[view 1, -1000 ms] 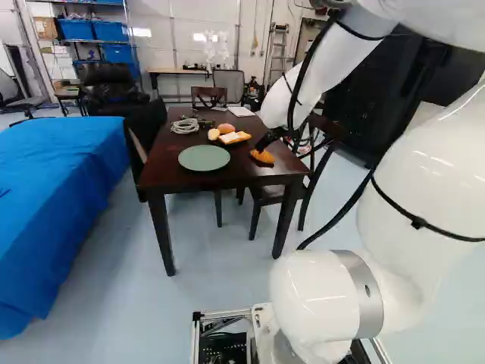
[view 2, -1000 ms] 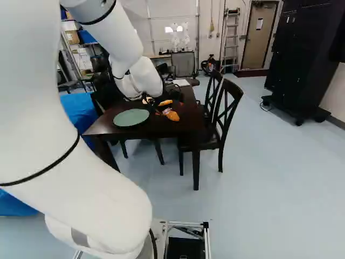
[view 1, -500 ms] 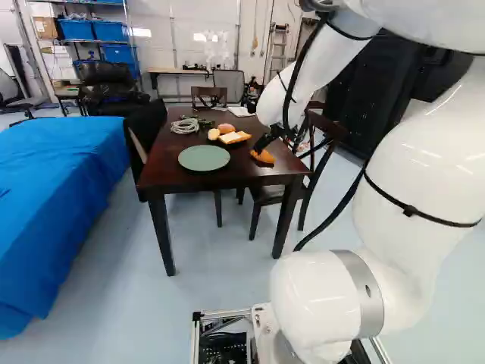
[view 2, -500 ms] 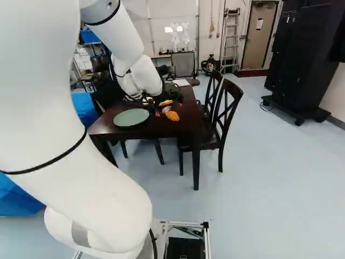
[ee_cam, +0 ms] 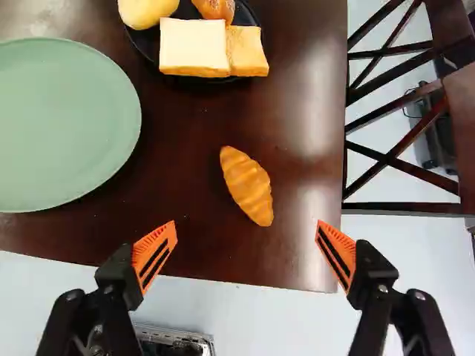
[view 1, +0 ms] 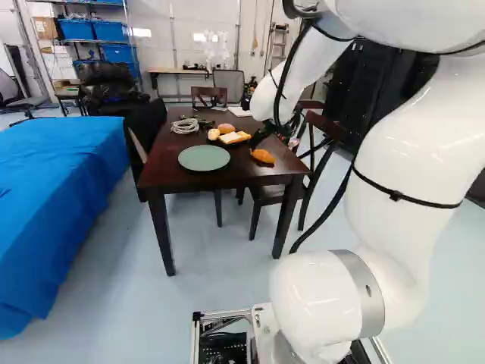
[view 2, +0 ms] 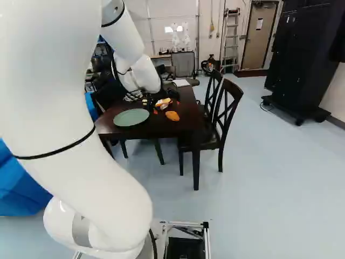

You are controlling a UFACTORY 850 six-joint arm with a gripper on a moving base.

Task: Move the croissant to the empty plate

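croissant [ee_cam: 246, 185] lies slantwise on the brown desk [ee_cam: 185, 170], right of the green plate [ee_cam: 59, 126] in the left base view and apart from its rim. the tool [view 2: 166, 106] is released: its two fingers are spread wide, with orange pads [ee_cam: 154, 256] angled toward each other over a broad gap. one finger stands on the green plate's side, the other on the side farther from that plate. the croissant is ahead of the gap, and both fingers stand apart from it.

further out, past the green plate and somewhat right of it in the left base view, is a black plate [ee_cam: 142, 46]. it carries a pale roll [ee_cam: 147, 10], an orange-brown bun [ee_cam: 215, 7] and slices of bread [ee_cam: 194, 46], lying close together. a coil of pale cable [view 1: 185, 126] sits beyond the green plate, and a flat white thing [view 1: 239, 111] lies farther past it, toward the far end.

in the right base view, two dark chairs [view 2: 205, 141] with crossed backs stand right of the green plate, along the side of the desk. in the left base view, a large blue cover [view 1: 57, 189] spreads left of the green plate, well apart from it.
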